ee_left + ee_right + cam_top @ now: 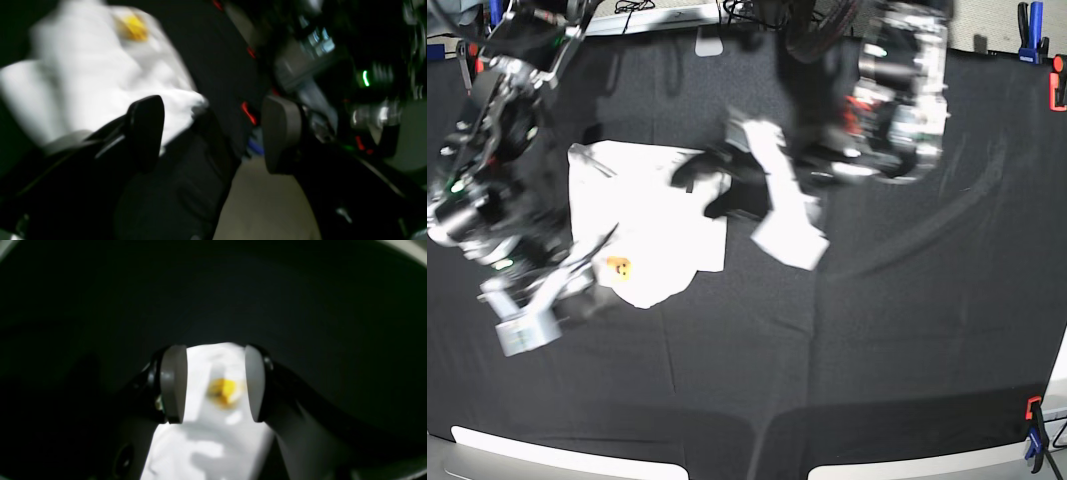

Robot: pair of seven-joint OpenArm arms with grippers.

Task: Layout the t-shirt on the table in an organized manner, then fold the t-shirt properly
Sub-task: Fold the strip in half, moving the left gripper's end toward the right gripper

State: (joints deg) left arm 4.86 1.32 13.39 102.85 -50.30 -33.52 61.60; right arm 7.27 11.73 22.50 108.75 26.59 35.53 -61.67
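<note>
The t-shirt (652, 215) lies crumpled on the black tabletop (877, 340). In the left wrist view, that pincer (213, 133) is released, its two dark pads well apart; the shirt (93, 73) sits beyond and to the side of one pad, overlapping it in the picture, and whether it touches is unclear. The gap between the pads shows part of the white shirt, dark tabletop (186, 186), a red-and-blue clamp and pale floor. The right pincer (213, 385) is also parted, with white cloth (213, 426) and its yellow print (224, 390) lying directly between and below its grey pads; the pads do not press the fabric. In the base view, the right pincer (597, 255) sits at the shirt's near edge, beside the yellow mark (619, 267).
</note>
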